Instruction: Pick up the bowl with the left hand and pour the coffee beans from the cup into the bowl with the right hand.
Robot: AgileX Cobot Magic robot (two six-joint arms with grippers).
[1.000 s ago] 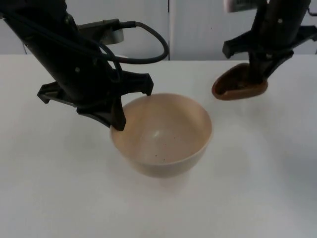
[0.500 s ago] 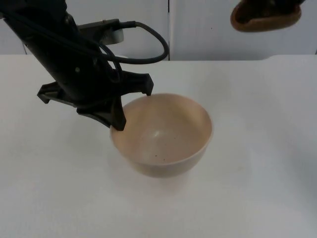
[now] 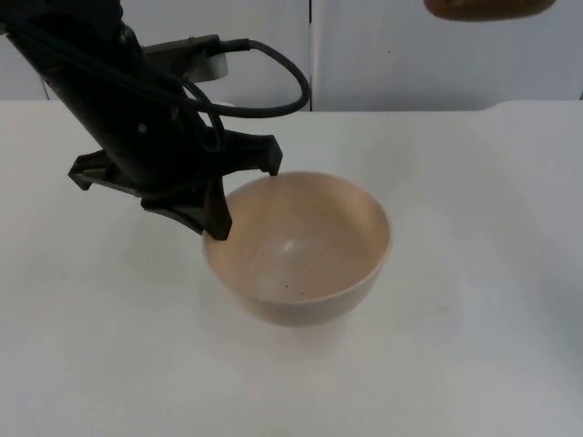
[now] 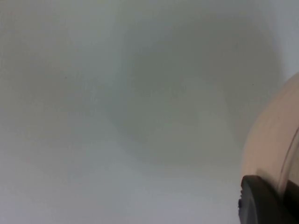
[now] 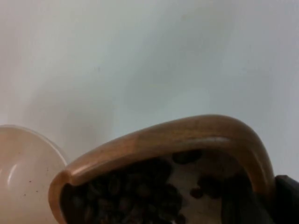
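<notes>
Lifted higher than a moment ago, the one brown cup (image 3: pixel 487 8) of coffee beans (image 5: pixel 135 196) hangs far above the counter (image 3: pixel 474 300), clamped in the right gripper (image 5: pixel 261 205). Nearer, the left gripper (image 3: pixel 217 214) pinches the rim of the single cream bowl (image 3: pixel 301 246). Carrying is under way; next the cup must travel over the bowl and tip.

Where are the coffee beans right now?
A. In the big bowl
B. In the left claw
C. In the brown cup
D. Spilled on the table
C: the dark coffee beans lie inside the brown cup held by the right claw, while the bowl, gripped at its rim by the left claw, holds none.
</notes>
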